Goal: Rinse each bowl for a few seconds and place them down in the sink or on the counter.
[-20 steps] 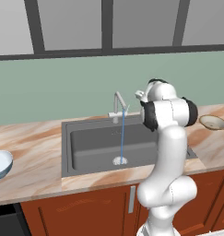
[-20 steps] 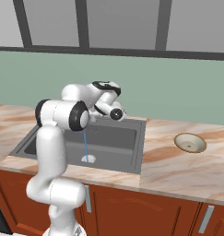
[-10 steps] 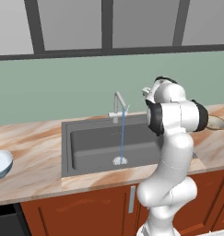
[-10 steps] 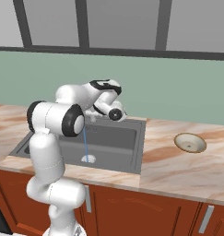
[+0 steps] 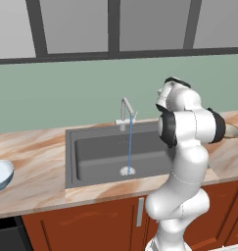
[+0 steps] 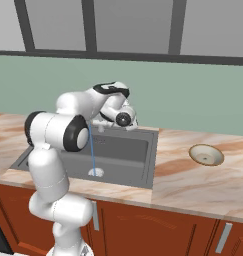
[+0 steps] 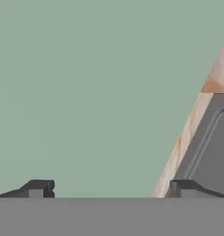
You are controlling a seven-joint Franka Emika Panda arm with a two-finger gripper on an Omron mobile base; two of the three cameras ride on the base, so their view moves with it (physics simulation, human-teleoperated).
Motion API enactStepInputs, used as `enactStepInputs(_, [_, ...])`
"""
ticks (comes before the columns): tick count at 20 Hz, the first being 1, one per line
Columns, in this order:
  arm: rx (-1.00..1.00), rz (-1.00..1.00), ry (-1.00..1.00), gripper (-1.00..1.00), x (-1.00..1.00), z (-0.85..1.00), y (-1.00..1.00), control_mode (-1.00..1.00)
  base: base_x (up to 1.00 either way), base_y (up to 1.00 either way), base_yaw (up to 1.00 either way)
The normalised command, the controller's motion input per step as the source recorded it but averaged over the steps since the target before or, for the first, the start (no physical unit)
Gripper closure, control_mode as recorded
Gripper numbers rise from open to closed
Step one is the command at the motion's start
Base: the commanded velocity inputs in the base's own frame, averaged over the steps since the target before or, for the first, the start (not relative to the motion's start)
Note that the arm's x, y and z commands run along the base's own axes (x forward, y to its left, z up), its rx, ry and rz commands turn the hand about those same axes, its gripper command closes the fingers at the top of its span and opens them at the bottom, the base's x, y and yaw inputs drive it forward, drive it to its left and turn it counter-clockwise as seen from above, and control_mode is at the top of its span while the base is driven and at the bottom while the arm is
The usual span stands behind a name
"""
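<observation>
Water running from tap (image 5: 125, 110) into sink (image 5: 106, 154), tool (image 7: 109, 188) wide open and empty, beige bowl (image 6: 206, 154) on bench (image 6: 193, 177) right of basin, blue-white bowl (image 5: 0, 174) far left; judged next: reaching for a bowl.

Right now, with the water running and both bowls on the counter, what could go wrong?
1. The open pincer faces the green wall, away from both bowls, so a wide swing may clip the slim silver tap.
2. The glossy pale blue bowl sits far left at the picture's edge, possibly beyond reach.
3. The shallow beige bowl is low-rimmed and may slip when gripped.
</observation>
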Motion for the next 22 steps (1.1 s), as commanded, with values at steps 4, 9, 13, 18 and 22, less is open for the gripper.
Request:
enactStepInputs(4, [0.09, -0.14, 0.09, -1.00, -0.11, 0.22, -0.15, -1.00, 0.00, 0.00, 0.00])
enactStepInputs(9, [0.05, -0.13, 0.05, -1.00, -0.24, 0.18, -0.14, -1.00, 0.00, 0.00, 0.00])
enactStepInputs(13, [0.04, -0.11, 0.02, -1.00, -0.31, 0.16, -0.16, -1.00, 0.00, 0.00, 0.00])
enactStepInputs(18, [0.05, -0.12, 0.04, -1.00, -0.27, 0.17, -0.15, -1.00, 0.00, 0.00, 0.00])
enactStepInputs(22, [0.03, -0.14, 0.06, -1.00, -0.21, 0.10, -0.10, -1.00, 0.00, 0.00, 0.00])
